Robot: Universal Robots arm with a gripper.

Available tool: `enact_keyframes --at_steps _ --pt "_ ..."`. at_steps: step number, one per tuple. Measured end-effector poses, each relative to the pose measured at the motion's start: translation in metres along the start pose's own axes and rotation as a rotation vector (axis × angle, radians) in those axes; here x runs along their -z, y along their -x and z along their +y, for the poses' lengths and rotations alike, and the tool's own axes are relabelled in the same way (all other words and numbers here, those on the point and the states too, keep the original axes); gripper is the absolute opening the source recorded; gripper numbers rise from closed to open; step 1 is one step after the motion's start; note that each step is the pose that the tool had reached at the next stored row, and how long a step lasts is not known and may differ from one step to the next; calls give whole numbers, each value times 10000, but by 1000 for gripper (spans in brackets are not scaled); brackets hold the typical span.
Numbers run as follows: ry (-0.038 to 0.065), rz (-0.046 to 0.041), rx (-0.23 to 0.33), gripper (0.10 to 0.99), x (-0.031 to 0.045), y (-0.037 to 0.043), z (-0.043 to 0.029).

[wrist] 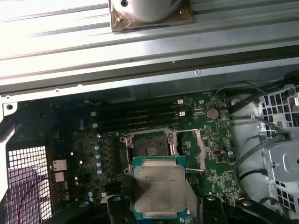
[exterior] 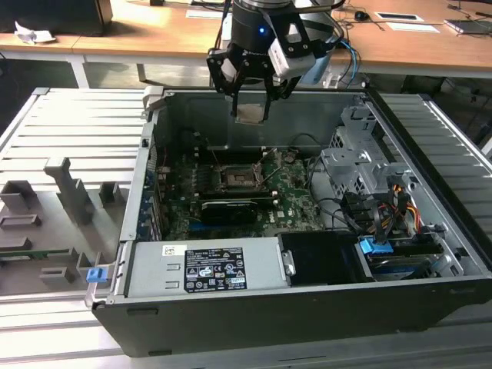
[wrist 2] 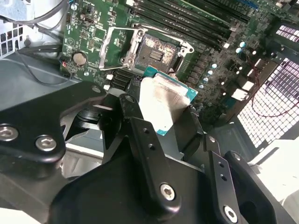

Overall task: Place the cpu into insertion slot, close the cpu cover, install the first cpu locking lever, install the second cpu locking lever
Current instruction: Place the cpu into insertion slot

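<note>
My gripper (exterior: 250,115) hangs over the back of the open computer case, shut on the cpu (exterior: 250,113). In both wrist views the cpu (wrist 2: 163,100) (wrist: 159,186) is a flat square chip with a dull metal face and green edge, clamped between two black fingers (wrist 2: 140,135). The insertion slot (exterior: 240,178) (wrist 2: 156,49) (wrist: 149,149) lies bare on the green motherboard, below and ahead of the chip, which is well above it. The cpu cover (wrist 2: 113,46) (wrist: 192,148), a thin silver frame, stands swung open beside the slot. I cannot tell the locking levers apart.
Long black memory slots (wrist: 135,116) run beside the socket. A black expansion card (exterior: 227,209) sits in front of it, then the power supply (exterior: 204,269). Drive cage and cables (exterior: 361,177) fill the exterior view's right. A grey fixture tray (exterior: 54,215) lies at its left.
</note>
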State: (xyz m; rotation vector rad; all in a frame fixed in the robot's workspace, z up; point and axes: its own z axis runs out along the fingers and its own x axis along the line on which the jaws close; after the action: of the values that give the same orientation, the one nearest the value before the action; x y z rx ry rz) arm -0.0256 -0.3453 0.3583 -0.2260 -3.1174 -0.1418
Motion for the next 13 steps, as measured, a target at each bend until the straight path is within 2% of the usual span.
enact_keyframes --at_steps 1,4,13 --pt "1 -24 -275 529 -1 0 -1" --pt "10 -57 -637 529 -5 0 -1" --pt "19 -107 -1201 529 -6 -2 -1"
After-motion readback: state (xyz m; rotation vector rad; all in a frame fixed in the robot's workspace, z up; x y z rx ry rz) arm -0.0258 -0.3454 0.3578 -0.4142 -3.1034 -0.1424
